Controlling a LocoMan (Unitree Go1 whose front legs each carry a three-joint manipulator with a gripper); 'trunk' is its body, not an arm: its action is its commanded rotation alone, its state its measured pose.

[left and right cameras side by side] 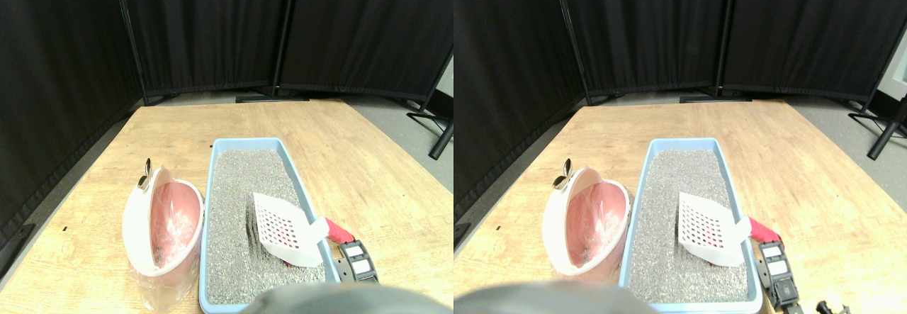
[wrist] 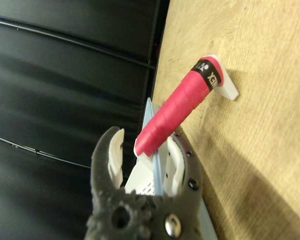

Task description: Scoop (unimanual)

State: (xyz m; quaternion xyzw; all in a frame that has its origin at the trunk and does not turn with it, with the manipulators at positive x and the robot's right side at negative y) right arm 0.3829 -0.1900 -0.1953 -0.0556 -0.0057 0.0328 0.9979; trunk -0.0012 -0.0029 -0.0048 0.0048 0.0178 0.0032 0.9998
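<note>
- In the wrist view, the right gripper's (wrist: 147,165) two jaws stand apart; the pink wrapped handle (wrist: 176,110) of the scoop passes between them, but whether they press on it cannot be told.
- The stereo pair view hides that gap, showing only the gripper's (left and right cameras side by side: 356,261) dark body behind the handle's (left and right cameras side by side: 339,232) end.
- The stereo pair view shows the white slotted scoop (left and right cameras side by side: 283,227), tilted over the grey litter (left and right cameras side by side: 237,208) in the blue litter tray (left and right cameras side by side: 212,186).
- A pink-lined white bin (left and right cameras side by side: 161,222) stands just beside the tray, on the wooden table (left and right cameras side by side: 368,158).
</note>
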